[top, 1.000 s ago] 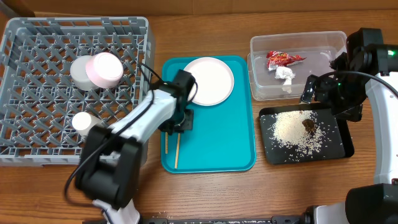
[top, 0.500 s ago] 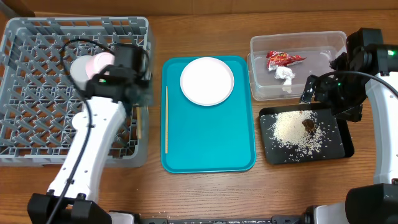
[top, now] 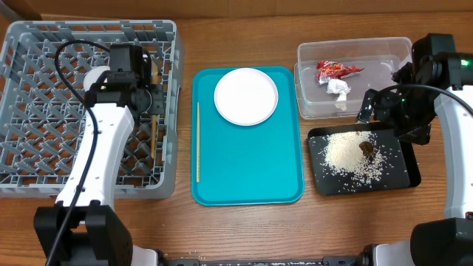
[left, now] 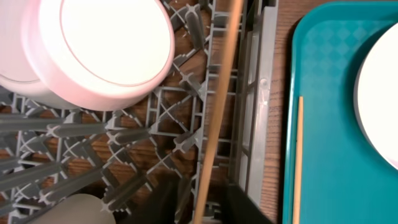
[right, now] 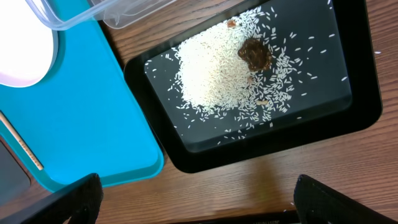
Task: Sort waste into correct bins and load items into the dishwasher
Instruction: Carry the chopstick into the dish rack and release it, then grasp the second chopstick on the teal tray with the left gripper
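My left gripper hangs over the right side of the grey dish rack. In the left wrist view its jaws stand slightly apart on either side of a wooden chopstick, which they are letting go above the rack's lattice. A second chopstick lies on the teal tray, beside the white plate. A pale pink bowl leans on a white bowl in the rack. My right gripper is open and empty above the black tray, which holds rice and a brown scrap.
The clear tub at the back right holds the red wrapper and the white tissue. The teal tray sits between the rack and the black tray. A pale round cup shows low in the rack.
My left arm carried one chopstick from the teal tray over to the rack and further in over its right side. The right arm has not moved.
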You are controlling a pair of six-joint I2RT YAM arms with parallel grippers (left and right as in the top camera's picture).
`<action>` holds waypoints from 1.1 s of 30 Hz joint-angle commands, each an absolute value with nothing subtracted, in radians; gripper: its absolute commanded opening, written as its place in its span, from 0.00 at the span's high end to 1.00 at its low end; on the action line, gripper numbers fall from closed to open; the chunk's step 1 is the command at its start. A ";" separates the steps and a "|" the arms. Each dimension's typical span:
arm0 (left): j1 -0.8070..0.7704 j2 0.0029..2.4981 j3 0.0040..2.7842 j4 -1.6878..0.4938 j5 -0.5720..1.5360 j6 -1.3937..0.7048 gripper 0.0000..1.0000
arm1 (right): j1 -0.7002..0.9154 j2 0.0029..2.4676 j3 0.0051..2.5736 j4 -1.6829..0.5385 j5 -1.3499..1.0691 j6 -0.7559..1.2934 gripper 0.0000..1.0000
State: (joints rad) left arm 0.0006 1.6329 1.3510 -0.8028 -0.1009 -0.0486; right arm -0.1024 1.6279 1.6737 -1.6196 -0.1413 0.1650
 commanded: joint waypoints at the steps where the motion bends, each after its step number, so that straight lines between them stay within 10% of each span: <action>1: 0.000 1.637 1.377 -0.797 -0.104 -0.033 0.61 | -0.101 1.614 1.700 -1.619 -0.136 0.176 0.00; 11: -0.080 1.617 1.445 -0.961 0.185 -0.209 0.52 | -0.101 1.614 1.700 -1.618 -0.136 0.176 0.00; 33: -0.360 1.869 1.220 -0.870 -0.016 -0.510 0.50 | -0.101 1.614 1.700 -1.615 -0.136 0.176 0.00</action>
State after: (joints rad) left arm -0.3584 1.8217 1.2293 -0.8768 0.0135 -0.4789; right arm -0.1024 1.6279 1.6737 -1.6165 -0.1417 0.1650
